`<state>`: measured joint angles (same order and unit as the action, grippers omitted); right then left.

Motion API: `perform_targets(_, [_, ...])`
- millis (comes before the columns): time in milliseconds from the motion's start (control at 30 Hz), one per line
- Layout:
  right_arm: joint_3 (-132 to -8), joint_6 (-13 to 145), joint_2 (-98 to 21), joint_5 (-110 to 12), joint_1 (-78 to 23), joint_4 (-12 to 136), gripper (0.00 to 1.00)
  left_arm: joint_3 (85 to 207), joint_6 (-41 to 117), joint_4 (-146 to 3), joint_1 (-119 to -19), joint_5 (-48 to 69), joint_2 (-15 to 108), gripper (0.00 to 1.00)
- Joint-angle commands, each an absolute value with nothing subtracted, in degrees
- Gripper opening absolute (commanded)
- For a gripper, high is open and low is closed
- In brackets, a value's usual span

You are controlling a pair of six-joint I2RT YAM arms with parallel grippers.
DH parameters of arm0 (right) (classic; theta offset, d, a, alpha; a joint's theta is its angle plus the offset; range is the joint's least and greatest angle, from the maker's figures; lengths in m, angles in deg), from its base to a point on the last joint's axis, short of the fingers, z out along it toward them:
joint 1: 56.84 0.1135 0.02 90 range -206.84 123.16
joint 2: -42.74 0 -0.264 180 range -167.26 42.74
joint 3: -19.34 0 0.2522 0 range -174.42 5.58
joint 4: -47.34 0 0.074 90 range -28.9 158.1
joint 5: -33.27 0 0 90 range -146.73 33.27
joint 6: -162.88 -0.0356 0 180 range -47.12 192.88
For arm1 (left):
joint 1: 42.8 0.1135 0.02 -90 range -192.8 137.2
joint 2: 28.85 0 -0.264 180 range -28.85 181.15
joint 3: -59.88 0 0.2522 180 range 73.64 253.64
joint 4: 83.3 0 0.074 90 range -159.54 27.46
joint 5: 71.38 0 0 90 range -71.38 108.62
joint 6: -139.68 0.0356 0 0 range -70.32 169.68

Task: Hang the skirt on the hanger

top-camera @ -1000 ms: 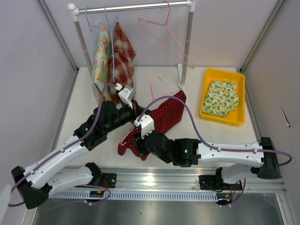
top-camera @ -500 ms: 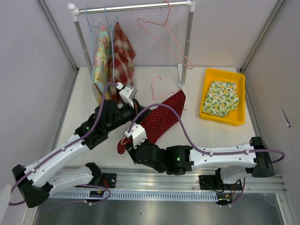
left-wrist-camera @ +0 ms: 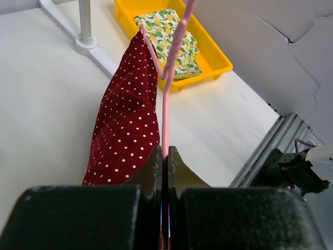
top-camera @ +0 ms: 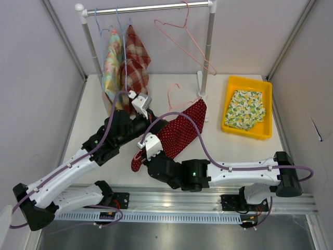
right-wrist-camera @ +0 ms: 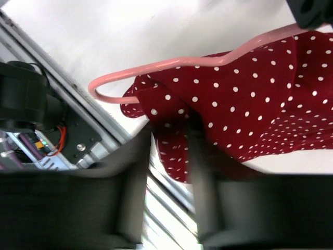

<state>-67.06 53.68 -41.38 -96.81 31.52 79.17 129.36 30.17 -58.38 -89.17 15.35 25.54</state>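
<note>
Now my right gripper (right-wrist-camera: 169,136) has slid to the skirt (top-camera: 179,133)'s near corner, half-open and closing for the pull, my left gripper (left-wrist-camera: 164,156) clamped on the hanger (left-wrist-camera: 165,104)

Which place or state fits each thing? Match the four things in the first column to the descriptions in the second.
Things:
1. red dotted skirt
2. lemon-print cloth
3. plaid garment
4. left gripper

Place or state:
A. hangs from the rail
B. shut on the wire of the pink hanger
C. lies folded in the yellow tray
D. draped over one arm of the pink hanger, above the table

Pairs: 1-D, 2-C, 3-A, 4-B
</note>
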Motion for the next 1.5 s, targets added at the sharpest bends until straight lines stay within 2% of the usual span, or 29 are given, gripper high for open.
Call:
perform_targets(0, [-70.09,55.38,-42.43,-98.04,31.4,75.96,0.22,133.14,29.64,-62.42,-89.47,15.19,25.11,0.0])
perform_targets(67, [-70.53,55.82,-42.6,-97.6,31.75,75.96,0.15,133.49,29.64,-62.6,-89.56,15.19,25.2,0.0])
perform_targets(167, [-71.32,56.52,-42.17,-97.25,33.15,76.39,0.11,133.84,29.64,-62.6,-89.47,15.54,25.55,0.0])
perform_targets(567, [-73.17,54.77,-43.05,-98.04,38.96,80.87,0.12,136.04,29.82,-62.16,-89.56,18.09,27.31,0.0])
perform_targets(633, [-72.91,54.51,-42.96,-98.57,38.7,81.23,0.16,135.86,29.64,-62.07,-89.47,18.18,27.14,0.0])
perform_targets(733, [-72.99,54.24,-41.47,-99.01,38.17,82.11,0.35,135.34,29.2,-62.07,-89.47,18.35,26.35,0.0])
perform_targets(767, [-73.17,54.33,-40.07,-98.92,37.3,82.89,0.51,135.16,29.2,-62.07,-89.47,18.35,26.08,0.0])
perform_targets(867, [-74.48,53.55,-37.25,-99.09,35.11,86.22,0.67,135.25,29.11,-60.5,-89.56,18.35,25.38,0.0])
perform_targets(1033, [-75.81,49.51,-27.33,-100.07,28.87,91.95,0.77,135.42,27.79,-56.98,-89.56,23.0,23.45,0.0])
perform_targets(1133, [-75.02,45.29,-20.21,-98.31,22.1,94.76,0.8,137.35,27.0,-53.12,-89.56,27.83,22.92,0.0])
perform_targets(1267, [-74.66,42.91,-13.26,-94.2,12.61,98.53,0.8,141.48,26.13,-47.67,-89.56,34.07,24.06,0.0])
perform_targets(1467, [-76.6,43.34,-11.84,-85.59,0.74,101.88,0.8,148.16,25.95,-45.54,-89.64,42.34,28.35,0.0])
